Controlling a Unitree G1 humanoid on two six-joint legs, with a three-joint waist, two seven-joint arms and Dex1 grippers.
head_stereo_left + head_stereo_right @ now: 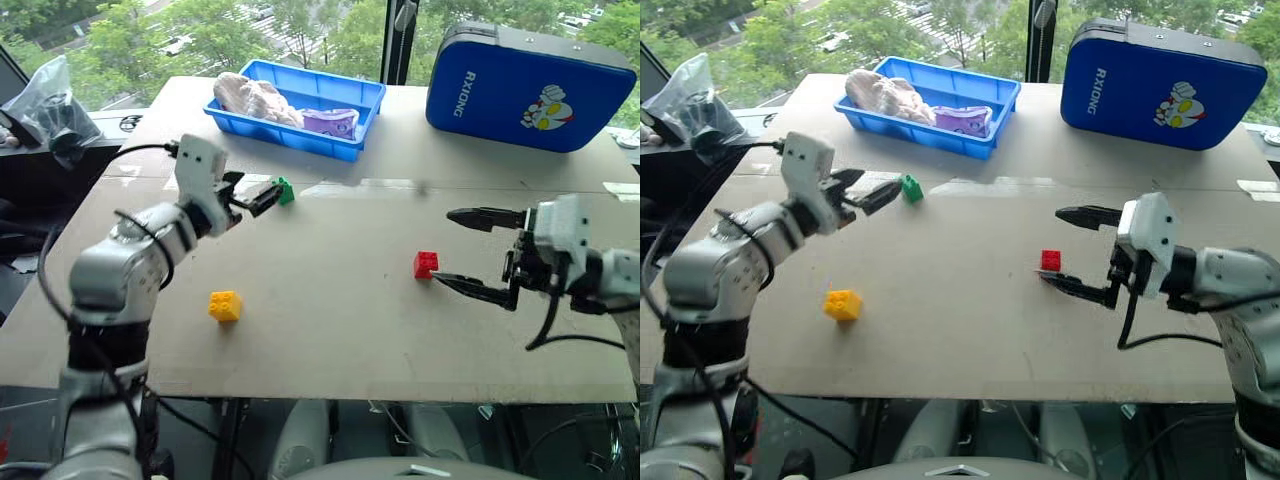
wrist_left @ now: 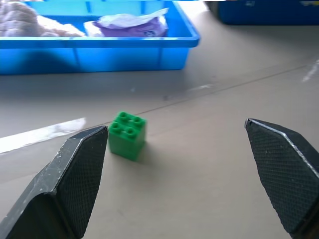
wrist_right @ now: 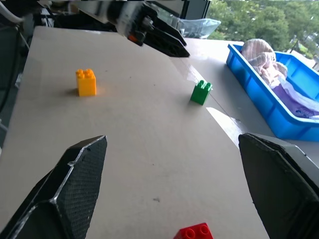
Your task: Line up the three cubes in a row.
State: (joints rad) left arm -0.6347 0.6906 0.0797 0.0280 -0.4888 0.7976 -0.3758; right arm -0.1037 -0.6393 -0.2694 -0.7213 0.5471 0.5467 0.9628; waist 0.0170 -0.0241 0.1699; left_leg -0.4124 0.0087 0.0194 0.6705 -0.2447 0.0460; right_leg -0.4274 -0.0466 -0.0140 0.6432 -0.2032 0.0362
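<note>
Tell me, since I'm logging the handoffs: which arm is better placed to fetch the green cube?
Left. Its open left gripper sits right at the green cube; the right gripper is by the red cube.

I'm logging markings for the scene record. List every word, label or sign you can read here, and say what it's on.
"RXIONG": white letters running down the side of the blue case at the table's far edge.
A cartoon figure sticker on the same case: picture only, no readable words.
The purple packet in the blue tray: print too blurred to read.
</note>
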